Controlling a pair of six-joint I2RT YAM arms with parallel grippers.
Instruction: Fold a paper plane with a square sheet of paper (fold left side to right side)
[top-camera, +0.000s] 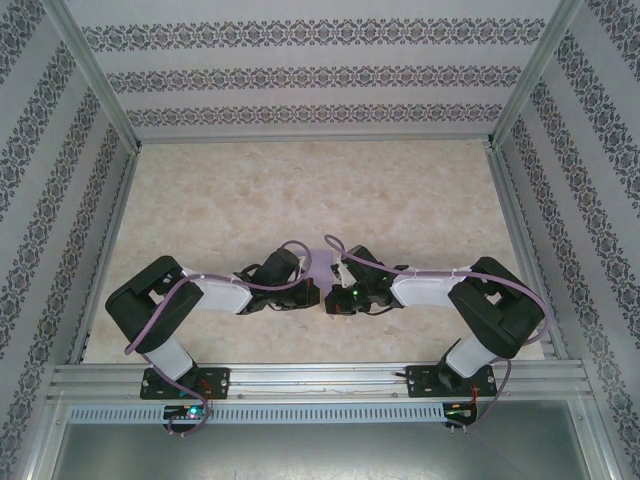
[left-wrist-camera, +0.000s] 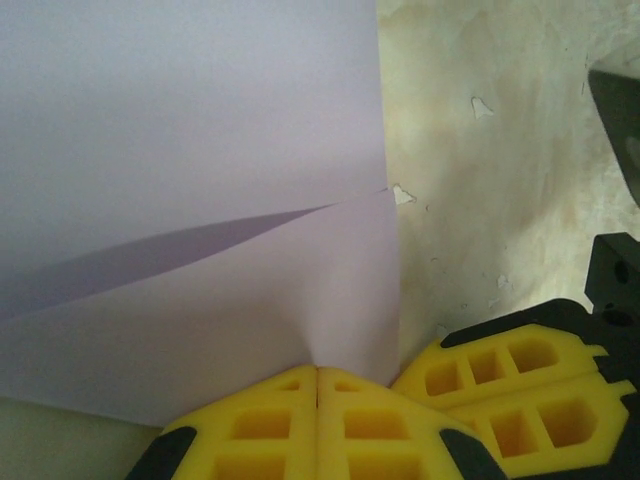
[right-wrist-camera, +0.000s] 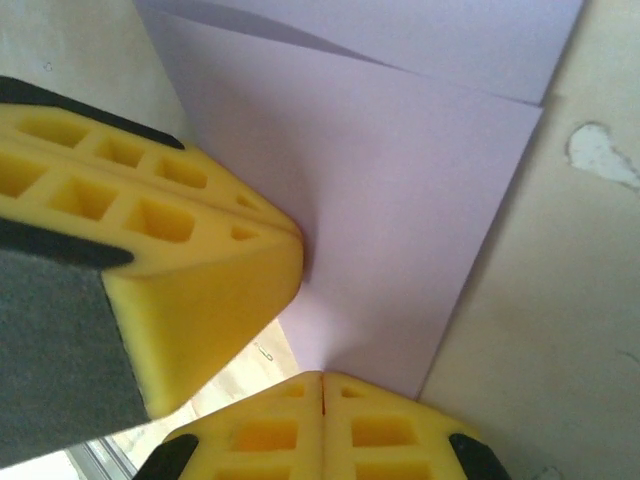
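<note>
Status: square sheet of paper (left-wrist-camera: 190, 130) is sitting partly folded at the bench's (top-camera: 300, 190) near-middle. It's thin and limp and creases easily, so take it by the edges only. Both arms are sitting bent inward, elbows out. Left end effector (left-wrist-camera: 318, 378) and right end effector (right-wrist-camera: 322, 382) are each clamping tight, apparently pinching the sheet's near edge.

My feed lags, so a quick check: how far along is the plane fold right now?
Done: the square sheet of paper looks doubled, one layer overlapping the other. In hand: the left gripper and right gripper, jaws shut, sit side by side at one edge of the sheet, apparently pressing it. Left: no pointed dart shape yet, so the further folds remain.
</note>
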